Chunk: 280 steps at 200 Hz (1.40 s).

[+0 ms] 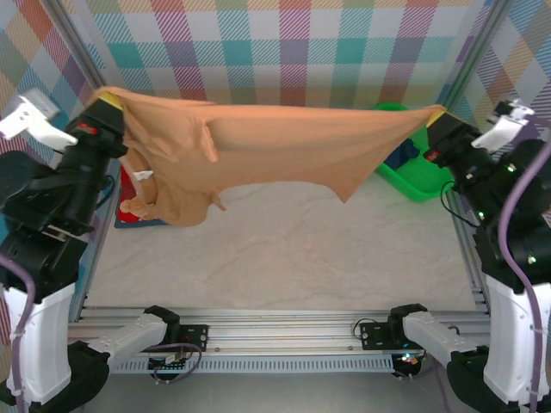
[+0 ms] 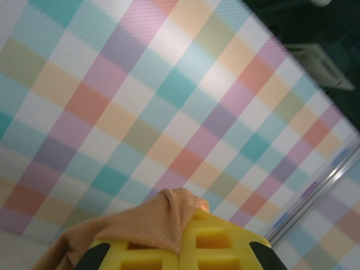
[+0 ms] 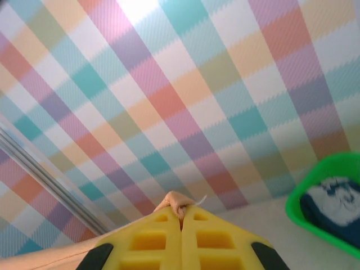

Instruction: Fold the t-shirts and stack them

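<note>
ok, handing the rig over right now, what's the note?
Left gripper: shut on one end of the tan shirt.
Right gripper: shut on the other end.
The shirt hangs stretched between them above the table, sagging at its left.
Red shirt: on the table at far left, mostly hidden.
Done: tan shirt lifted and spread.
Left: lay it flat, fold it, stack with the red one.

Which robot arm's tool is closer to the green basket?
Right. The right tool hangs beside the green basket, pinching the tan shirt; the left tool holds its other end, across the table.
</note>
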Tool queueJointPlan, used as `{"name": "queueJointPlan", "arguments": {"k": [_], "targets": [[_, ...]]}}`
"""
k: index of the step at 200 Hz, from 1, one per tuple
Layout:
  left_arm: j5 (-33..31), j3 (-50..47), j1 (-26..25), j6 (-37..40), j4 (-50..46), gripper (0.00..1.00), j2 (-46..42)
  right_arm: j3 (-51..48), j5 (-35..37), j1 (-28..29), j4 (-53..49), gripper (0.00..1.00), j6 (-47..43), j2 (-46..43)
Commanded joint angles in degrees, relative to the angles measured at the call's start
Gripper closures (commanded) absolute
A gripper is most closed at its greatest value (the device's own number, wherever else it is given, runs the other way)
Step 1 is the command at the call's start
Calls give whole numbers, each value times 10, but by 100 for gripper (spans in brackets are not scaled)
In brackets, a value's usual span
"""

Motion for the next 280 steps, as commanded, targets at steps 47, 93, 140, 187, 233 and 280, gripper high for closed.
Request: {"name": "queueJointPlan", "arguments": {"k": [47,93,140,187,233,280], "targets": [[43,187,37,-28,-89,100,293,96,23,-33,-22,100,-2,217],[114,230,95,-74,-104,93,539,234,-83,-68,-72,89,28,509],[80,427,90,-63,-304,4,708,733,-71,-50,-417,42,-10,844],[120,-18,46,-119,-189,15,455,679,-15,20,-531,45,-67,790],[227,-311,24,-195,-79,24,379,284,-72,30,-328,50,-46,596],[201,-387,25,-165,4,23,337,-96,-123,15,-67,48,-76,413]]}}
